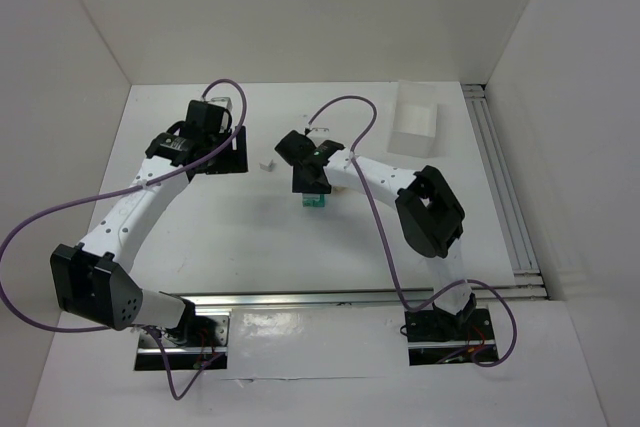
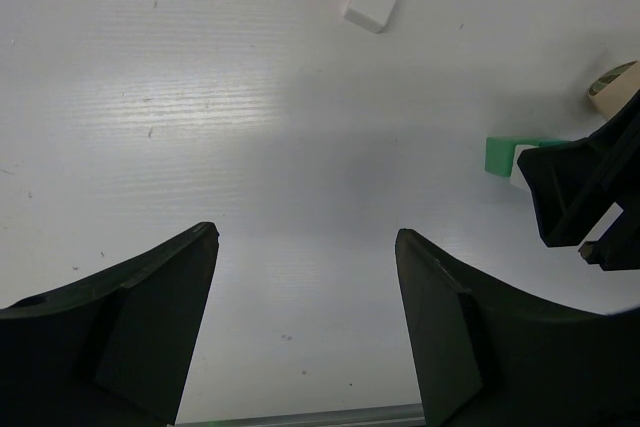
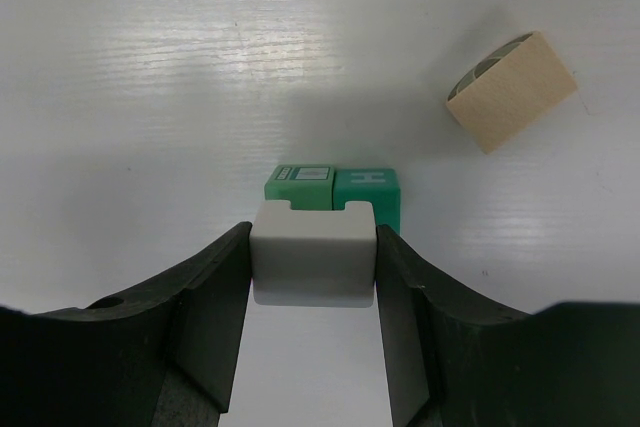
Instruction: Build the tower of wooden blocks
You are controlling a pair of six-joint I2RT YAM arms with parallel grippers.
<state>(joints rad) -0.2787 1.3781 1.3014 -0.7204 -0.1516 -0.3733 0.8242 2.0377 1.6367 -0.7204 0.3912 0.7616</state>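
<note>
Right fingers (image 3: 215, 317) clamped on white notched block (image 3: 312, 262), just by 2 green blocks (image 3: 300, 185) set side by side mid-bench (image 1: 250, 247). Tan rounded block (image 3: 512, 90) apart. Left fingers (image 2: 150, 317) apart, empty.

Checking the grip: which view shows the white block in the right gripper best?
Right wrist: the white block sits centred in the right gripper, by two green blocks. Left wrist shows only a sliver of it beside the green blocks; in the top view the gripper hides it.
</note>
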